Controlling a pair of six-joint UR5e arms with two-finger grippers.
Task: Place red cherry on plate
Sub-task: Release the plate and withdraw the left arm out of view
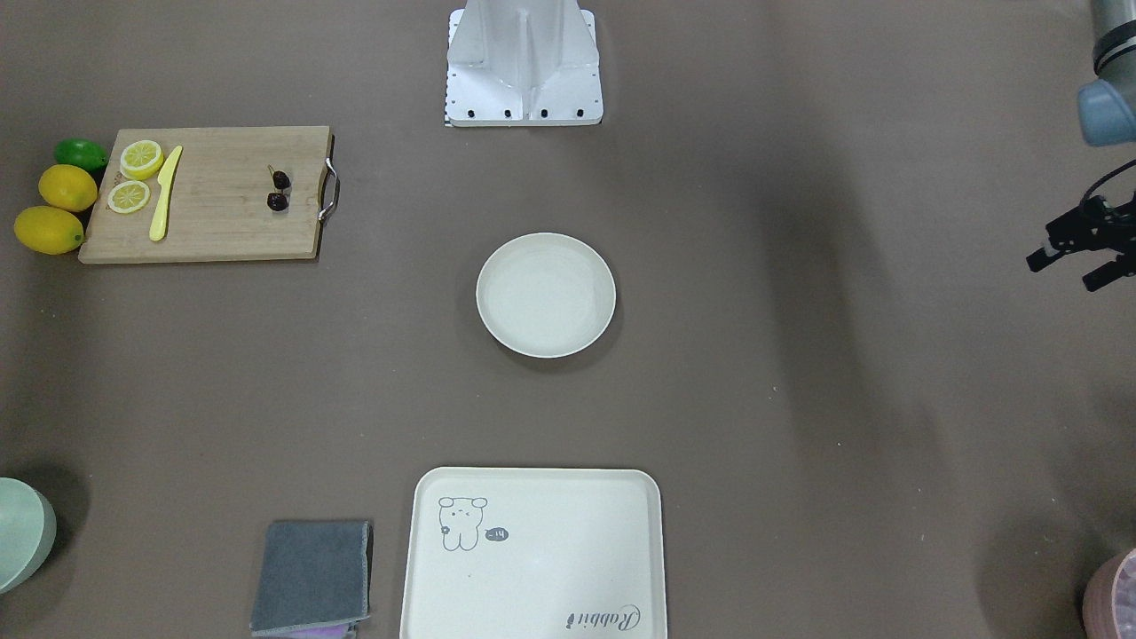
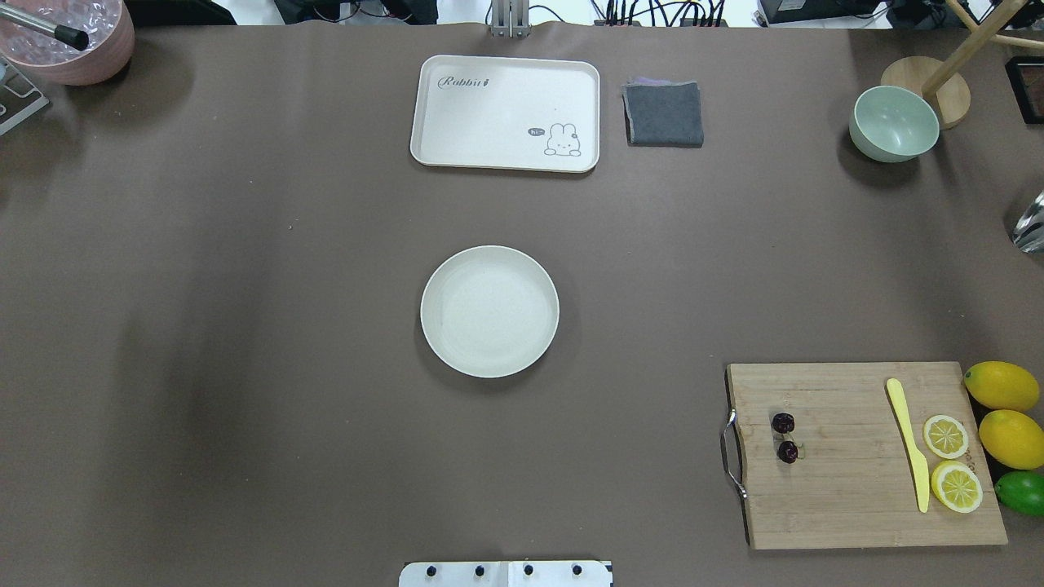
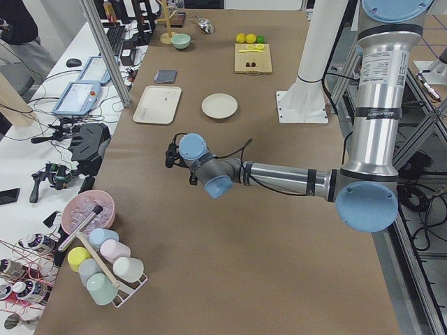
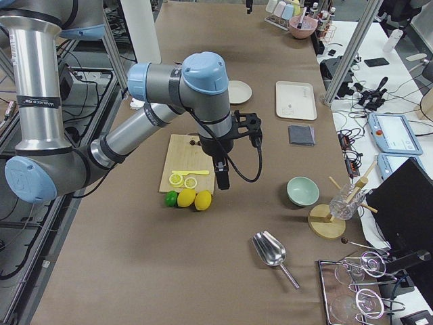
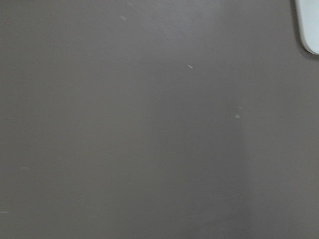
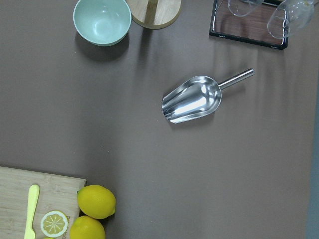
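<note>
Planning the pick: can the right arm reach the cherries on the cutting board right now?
Probably yes. The cherries lie uncovered by the metal handle of the cutting board, apart from the yellow knife, and the right gripper hangs near that board.

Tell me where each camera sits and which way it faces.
Front-facing: opposite robot, looking down; base, left end effector show.
Overhead: above table, looking down; base edge shows.
Exterior left: left table end; left arm near.
Exterior right: right table end; right arm near.
Left wrist: faces bare table.
Right wrist: faces scoop, bowl.
Front-facing and overhead share plate, red cherry.
</note>
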